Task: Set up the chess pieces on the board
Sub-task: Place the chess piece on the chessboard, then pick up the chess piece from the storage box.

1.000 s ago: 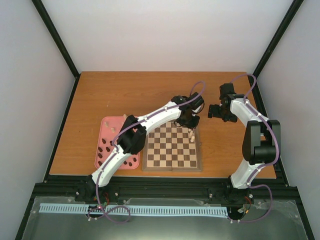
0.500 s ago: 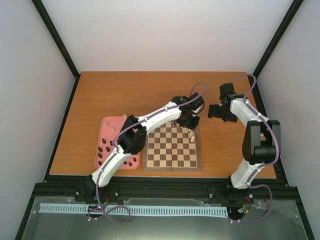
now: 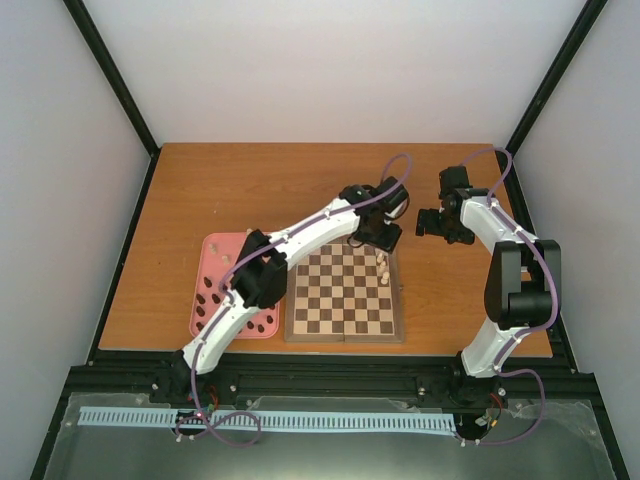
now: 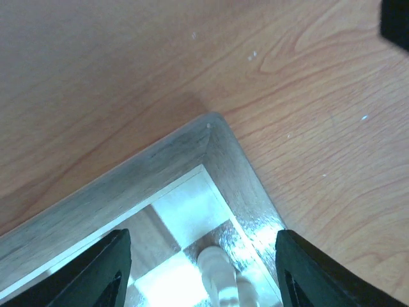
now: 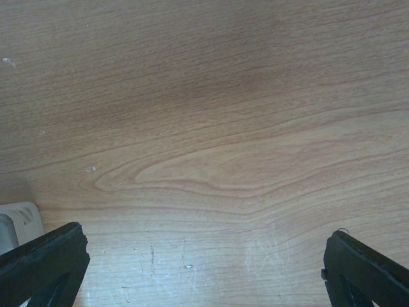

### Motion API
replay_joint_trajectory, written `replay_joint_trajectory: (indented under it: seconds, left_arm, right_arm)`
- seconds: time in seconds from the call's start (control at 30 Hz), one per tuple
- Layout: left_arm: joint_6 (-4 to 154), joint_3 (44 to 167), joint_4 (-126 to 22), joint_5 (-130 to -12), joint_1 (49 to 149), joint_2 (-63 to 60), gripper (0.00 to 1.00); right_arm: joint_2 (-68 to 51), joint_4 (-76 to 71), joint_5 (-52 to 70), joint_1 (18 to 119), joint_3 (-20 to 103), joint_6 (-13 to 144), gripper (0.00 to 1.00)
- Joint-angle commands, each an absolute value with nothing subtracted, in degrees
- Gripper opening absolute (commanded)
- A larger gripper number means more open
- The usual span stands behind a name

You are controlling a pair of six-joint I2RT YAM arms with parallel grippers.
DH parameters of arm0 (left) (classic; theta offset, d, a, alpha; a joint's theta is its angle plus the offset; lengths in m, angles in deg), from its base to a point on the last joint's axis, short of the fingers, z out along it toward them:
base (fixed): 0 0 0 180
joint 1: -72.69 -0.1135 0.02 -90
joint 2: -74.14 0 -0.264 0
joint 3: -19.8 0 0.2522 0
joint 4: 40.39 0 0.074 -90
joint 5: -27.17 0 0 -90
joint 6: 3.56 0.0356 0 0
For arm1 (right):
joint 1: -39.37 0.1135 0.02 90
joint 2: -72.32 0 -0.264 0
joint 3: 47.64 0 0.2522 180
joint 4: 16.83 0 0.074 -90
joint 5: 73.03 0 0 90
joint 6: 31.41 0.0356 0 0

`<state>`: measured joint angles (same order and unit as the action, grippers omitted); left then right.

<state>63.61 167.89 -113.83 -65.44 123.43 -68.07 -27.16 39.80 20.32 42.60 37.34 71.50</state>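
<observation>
Cream chess pieces (image 3: 383,268): three, on the chessboard (image 3: 330,300), right edge by its far corner. Left gripper (image 4: 201,242) hangs over that corner, fingers parted around one piece (image 4: 216,276), not touching. Right gripper (image 5: 204,268) off the chessboard's right side, over the table (image 5: 204,128), fingers wide.

Wooden table (image 3: 250,190): board (image 3: 340,305), pink tray (image 3: 222,240)

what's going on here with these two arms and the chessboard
The left end effector hangs over the far right corner of the board, jaws apart around a cream-white piece standing there, not gripping it. More cream pieces stand along that edge. Dark pieces lie in the pink tray. The right end effector hovers open over the table.
</observation>
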Motion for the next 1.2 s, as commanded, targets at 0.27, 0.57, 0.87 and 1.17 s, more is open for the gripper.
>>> replay_joint_trajectory:
  seconds: [0.27, 0.57, 0.87, 1.17]
  left_arm:
    - [66.47, 150.84, -116.02, -49.93, 104.95, -41.17, 0.57]
    - [59.15, 123.14, -114.09, -50.15, 83.17, -23.06, 0.37]
    - [56.12, 111.72, -110.46, -56.04, 75.69, -23.07, 0.37]
    - [54.88, 110.27, -107.67, -58.09, 74.05, -27.84, 0.37]
  right_arm:
    - [-26.56, 40.13, 19.67, 42.11, 38.99, 71.51, 1.0]
    - [-26.21, 39.21, 18.45, 42.1, 37.67, 71.83, 1.0]
    - [-26.28, 39.37, 17.73, 42.23, 37.86, 71.73, 1.0]
    - [-26.29, 39.45, 18.32, 42.18, 37.05, 71.41, 1.0]
